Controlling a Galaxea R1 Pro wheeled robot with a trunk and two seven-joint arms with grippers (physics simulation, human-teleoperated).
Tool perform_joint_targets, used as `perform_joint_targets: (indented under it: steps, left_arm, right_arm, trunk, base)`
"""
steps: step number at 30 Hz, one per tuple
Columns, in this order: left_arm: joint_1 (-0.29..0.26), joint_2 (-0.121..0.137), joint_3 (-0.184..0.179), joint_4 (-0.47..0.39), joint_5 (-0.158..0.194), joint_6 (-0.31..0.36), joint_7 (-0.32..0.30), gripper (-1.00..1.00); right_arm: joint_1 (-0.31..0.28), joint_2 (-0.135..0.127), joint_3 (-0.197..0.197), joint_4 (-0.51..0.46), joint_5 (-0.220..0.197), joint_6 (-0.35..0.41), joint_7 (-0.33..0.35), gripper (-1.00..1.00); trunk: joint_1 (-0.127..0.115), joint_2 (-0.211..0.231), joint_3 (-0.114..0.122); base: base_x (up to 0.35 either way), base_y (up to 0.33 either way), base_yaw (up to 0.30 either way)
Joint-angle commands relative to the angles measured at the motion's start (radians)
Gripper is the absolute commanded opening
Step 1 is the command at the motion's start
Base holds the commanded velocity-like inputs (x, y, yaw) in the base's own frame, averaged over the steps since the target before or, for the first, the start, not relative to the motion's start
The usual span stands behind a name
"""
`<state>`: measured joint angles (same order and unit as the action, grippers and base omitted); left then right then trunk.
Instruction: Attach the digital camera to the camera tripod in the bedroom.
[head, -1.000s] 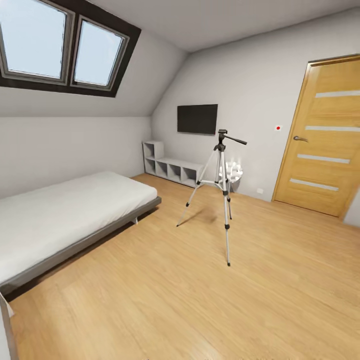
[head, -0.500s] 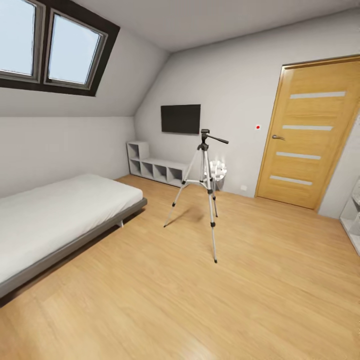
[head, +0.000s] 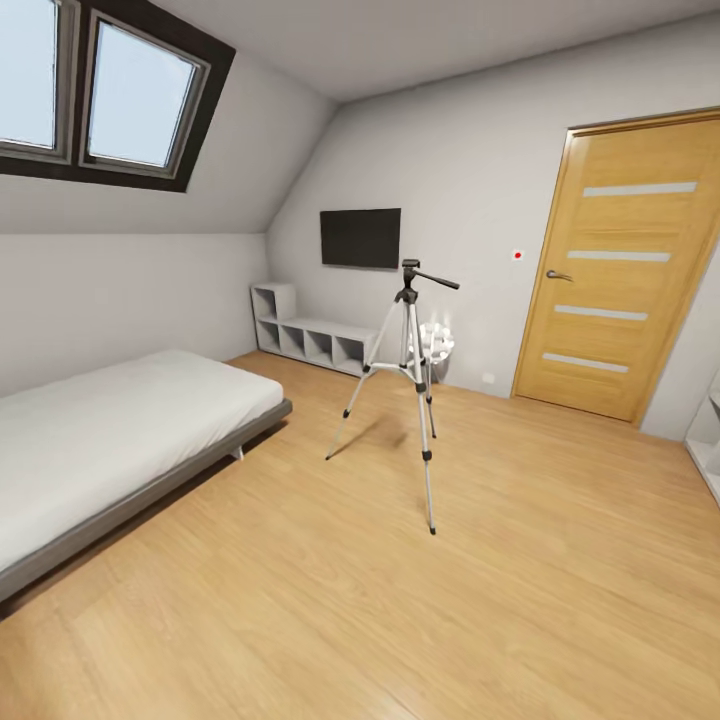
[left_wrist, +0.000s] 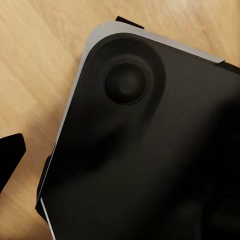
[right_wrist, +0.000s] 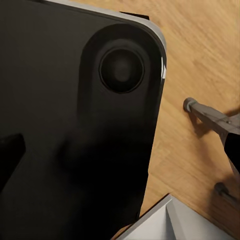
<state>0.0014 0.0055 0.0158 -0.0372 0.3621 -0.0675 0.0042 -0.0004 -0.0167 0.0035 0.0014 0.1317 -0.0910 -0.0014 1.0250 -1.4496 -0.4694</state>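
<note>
The camera tripod (head: 410, 360) stands upright on the light wood floor mid-room, with silver legs and a black pan head (head: 411, 270) whose handle points right. Nothing is mounted on the head. The digital camera is out of view. In the left wrist view, one black finger (left_wrist: 11, 152) of my left gripper (left_wrist: 120, 152) sits at the picture's edge over the wood floor. A dark finger (right_wrist: 10, 155) of my right gripper (right_wrist: 120, 155) sits at its picture's edge over my dark base. Both grippers are open and hold nothing.
A grey-framed white bed (head: 120, 430) lies at the left under a skylight (head: 130, 95). On the far wall are a black TV (head: 360, 238), a low cubby shelf (head: 315, 340) and a wooden door (head: 620, 265). A white shelf (head: 705, 440) edges in at right.
The whole head view has panned right and drawn a little closer, so the bed, tripod and door sit further left. The tripod itself has not moved.
</note>
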Motion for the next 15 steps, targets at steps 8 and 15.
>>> perform_joint_targets:
  steps: [8,15]
  left_arm:
    - [0.000,0.000,0.001,0.000,0.004,-0.002,0.001,1.00]
    - [0.000,0.014,0.000,-0.007,0.003,-0.001,0.004,1.00]
  right_arm:
    - [0.000,0.000,0.001,0.000,0.009,-0.002,-0.005,1.00]
    - [-0.001,-0.003,0.003,-0.003,0.017,0.005,-0.004,1.00]
  trunk:
    - [0.000,0.000,-0.001]
    - [0.000,0.000,-0.001]
  base:
    - [0.003,0.000,0.000]
    - [0.000,0.000,0.000]
